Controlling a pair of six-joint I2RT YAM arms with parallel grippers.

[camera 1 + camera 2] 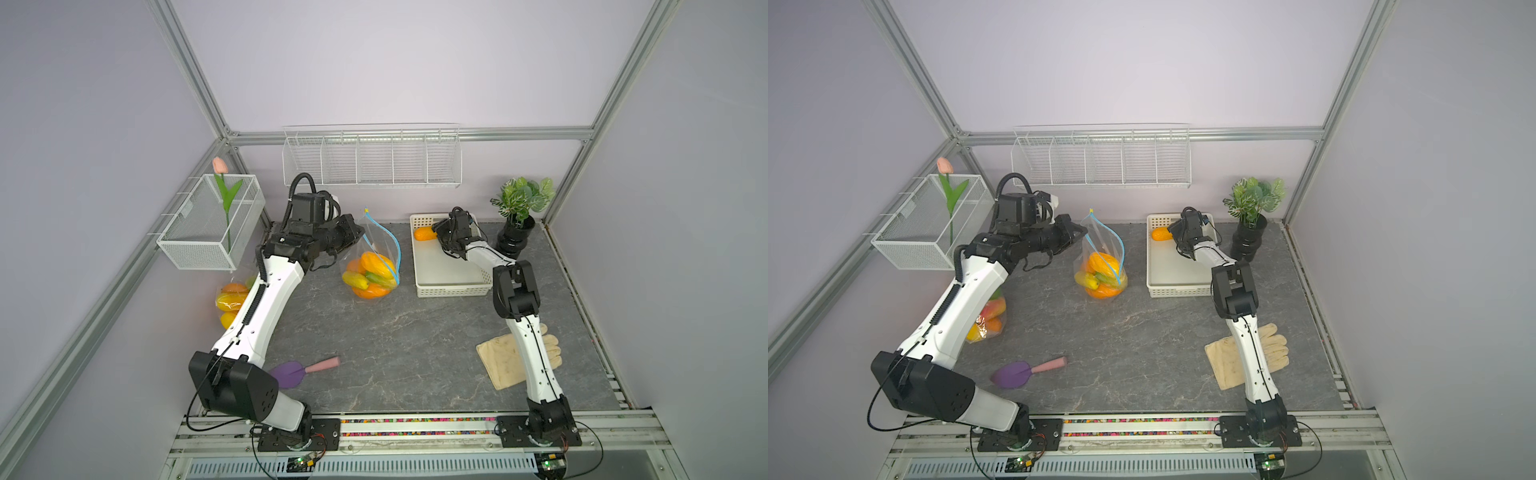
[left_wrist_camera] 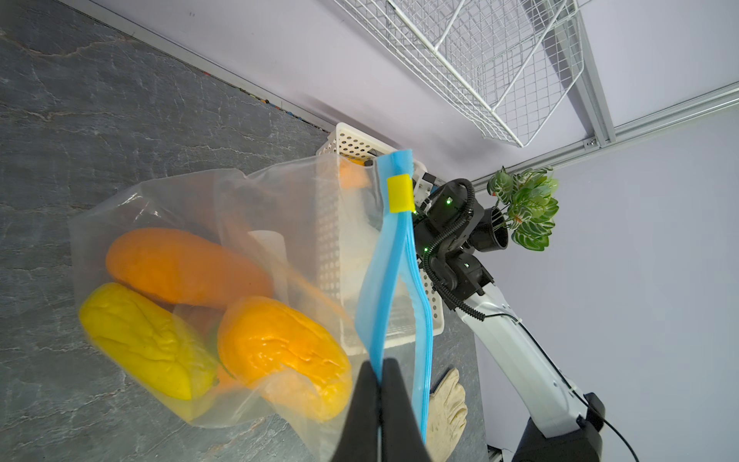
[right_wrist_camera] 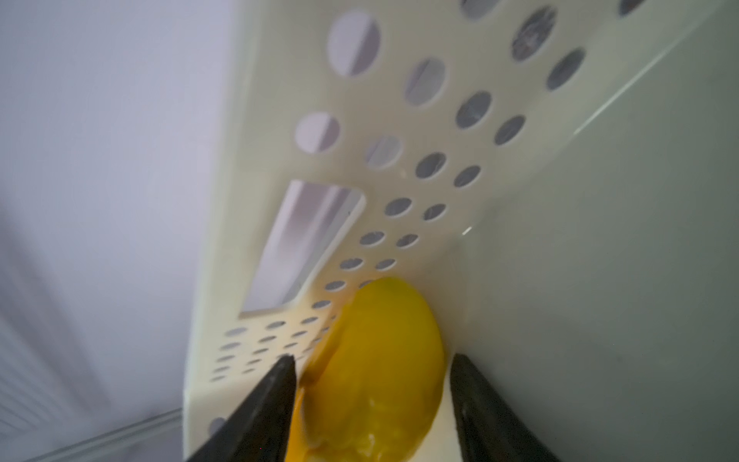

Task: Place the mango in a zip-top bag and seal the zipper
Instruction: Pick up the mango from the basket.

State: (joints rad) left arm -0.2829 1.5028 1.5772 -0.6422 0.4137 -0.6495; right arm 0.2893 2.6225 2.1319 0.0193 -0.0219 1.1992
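An orange-yellow mango (image 1: 424, 234) (image 1: 1160, 234) (image 3: 380, 360) lies in the far corner of a white perforated basket (image 1: 451, 289) (image 1: 1179, 291) (image 3: 400, 120). My right gripper (image 1: 435, 235) (image 1: 1171, 232) (image 3: 372, 358) straddles the mango, open. One finger touches it and a thin gap shows at the other. The clear zip-top bag (image 1: 374, 257) (image 1: 1102, 257) (image 2: 240, 260) stands on the table with orange, yellow and green fruit inside. Its blue zipper (image 2: 394, 260) gapes open and carries a yellow slider (image 2: 400, 194). My left gripper (image 1: 360, 236) (image 1: 1081, 235) (image 2: 380, 362) is shut on one zipper edge, holding the mouth up.
A second bag of fruit (image 1: 230, 299) lies under my left arm. A purple scoop (image 1: 299, 370) lies front left, a beige glove (image 1: 503, 361) under my right arm. A potted plant (image 1: 519, 216) stands beside the basket. A mesh bin (image 1: 208, 232) and wire shelf (image 1: 370, 158) hang on the walls.
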